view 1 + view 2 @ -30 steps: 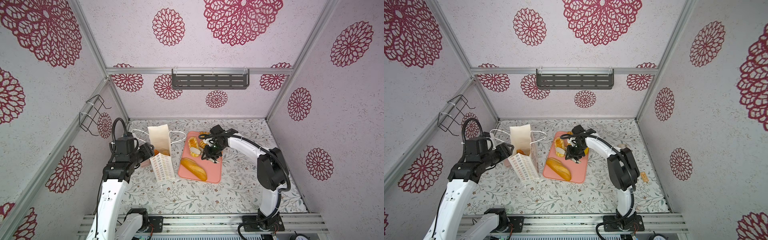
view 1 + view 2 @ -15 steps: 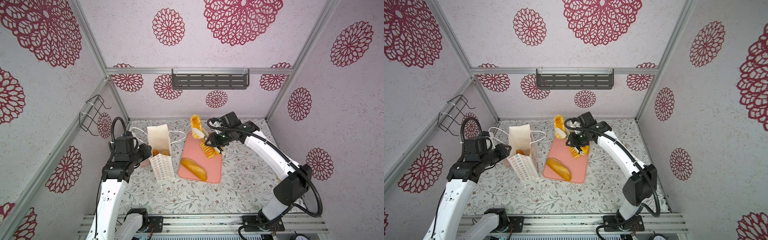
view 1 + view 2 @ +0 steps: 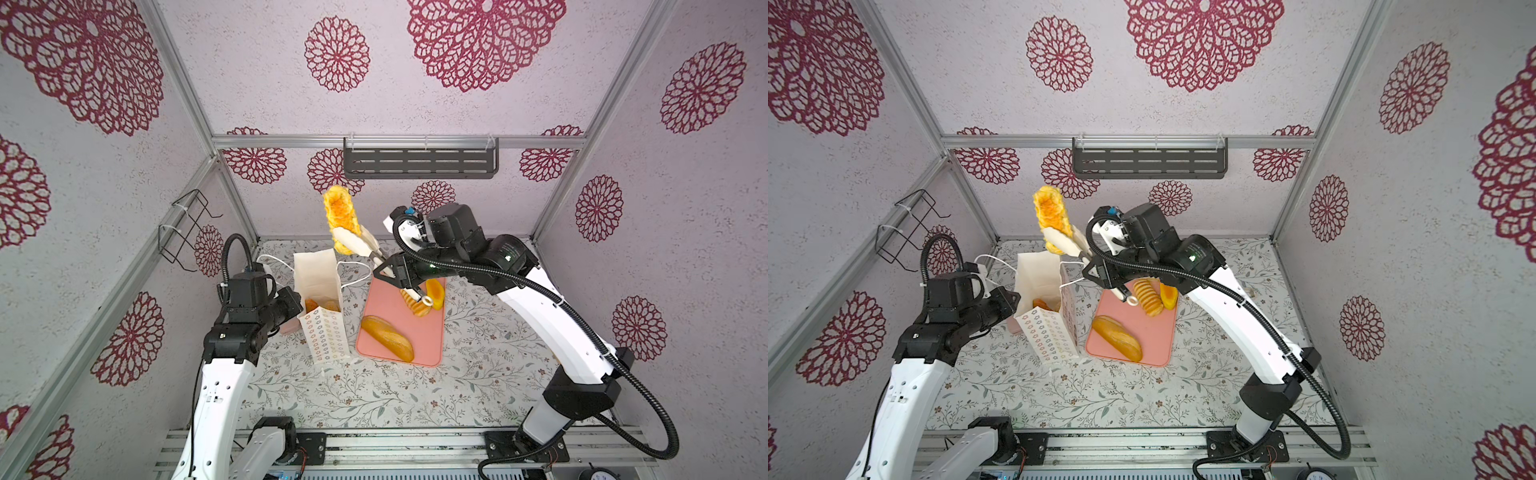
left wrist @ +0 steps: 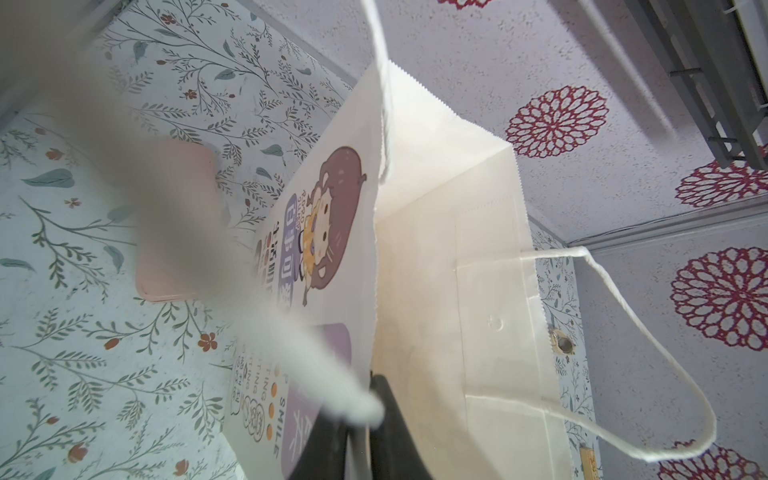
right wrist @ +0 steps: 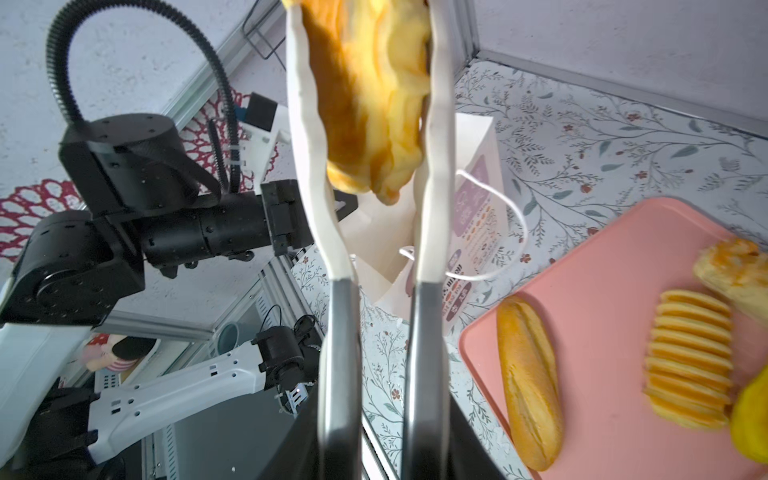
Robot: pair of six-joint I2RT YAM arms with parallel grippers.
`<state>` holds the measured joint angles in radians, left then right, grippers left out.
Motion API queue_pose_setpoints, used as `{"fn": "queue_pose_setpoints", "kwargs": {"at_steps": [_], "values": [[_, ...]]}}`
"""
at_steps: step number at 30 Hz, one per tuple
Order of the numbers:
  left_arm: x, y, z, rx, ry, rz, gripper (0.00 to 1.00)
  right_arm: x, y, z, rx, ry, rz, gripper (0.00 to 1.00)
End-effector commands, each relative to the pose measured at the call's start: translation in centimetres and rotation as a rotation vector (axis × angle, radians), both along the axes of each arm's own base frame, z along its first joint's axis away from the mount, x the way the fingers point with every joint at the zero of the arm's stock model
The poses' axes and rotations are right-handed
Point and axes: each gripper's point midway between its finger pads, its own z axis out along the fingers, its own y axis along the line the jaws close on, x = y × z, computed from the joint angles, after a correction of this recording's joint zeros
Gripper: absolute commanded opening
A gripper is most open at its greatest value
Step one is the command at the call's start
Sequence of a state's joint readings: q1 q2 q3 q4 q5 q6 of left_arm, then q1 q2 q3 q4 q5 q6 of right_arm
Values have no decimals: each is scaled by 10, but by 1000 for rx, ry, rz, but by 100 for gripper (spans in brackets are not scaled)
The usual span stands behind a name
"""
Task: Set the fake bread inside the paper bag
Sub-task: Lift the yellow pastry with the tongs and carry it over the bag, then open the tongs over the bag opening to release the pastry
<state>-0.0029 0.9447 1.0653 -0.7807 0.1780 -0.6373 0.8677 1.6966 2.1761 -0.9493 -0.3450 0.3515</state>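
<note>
The paper bag point(image 3: 320, 274) point(image 3: 1038, 274) stands open left of the pink tray point(image 3: 415, 336), with fake bread point(image 3: 320, 305) in its bottom. My left gripper point(image 3: 296, 305) point(image 4: 368, 415) is shut on the bag's left wall at the rim. My right gripper point(image 3: 385, 271) point(image 5: 374, 449) is shut on white-tipped tongs point(image 3: 361, 245) point(image 5: 432, 166). The tongs pinch an orange-centred pastry point(image 3: 340, 216) point(image 3: 1052, 214) point(image 5: 370, 104) high above the bag's far edge. On the tray lie a long loaf point(image 3: 387, 338) point(image 5: 528, 382), a ridged loaf point(image 3: 413, 305) point(image 5: 690, 357) and a yellow bun point(image 3: 435, 293).
A second pink slab point(image 3: 289, 328) point(image 4: 174, 232) lies on the floral mat beside the bag, under my left arm. A wire basket point(image 3: 187, 232) hangs on the left wall and a grey shelf point(image 3: 419, 158) on the back wall. Another orange-centred pastry point(image 5: 735, 270) rests at the tray's far end.
My right arm has lifted the pastry off the tray in the tongs and swung it up and left over the bag. My left gripper has closed on the bag's wall.
</note>
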Motion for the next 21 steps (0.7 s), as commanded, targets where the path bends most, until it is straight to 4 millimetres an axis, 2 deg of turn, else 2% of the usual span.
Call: {"fn": "queue_pose_setpoints", "kwargs": {"at_steps": [1,9,21], "values": [[2,0,10,-5,-20,1,12,0,13,-9,-17,14,6,35],[2,-1,9,-7,-22,-3,9,-8,37,-36,-70,51,33,37],[6,-3,10,-20,-30,-15,9,-10,46,-67,-146,98,47,41]]}}
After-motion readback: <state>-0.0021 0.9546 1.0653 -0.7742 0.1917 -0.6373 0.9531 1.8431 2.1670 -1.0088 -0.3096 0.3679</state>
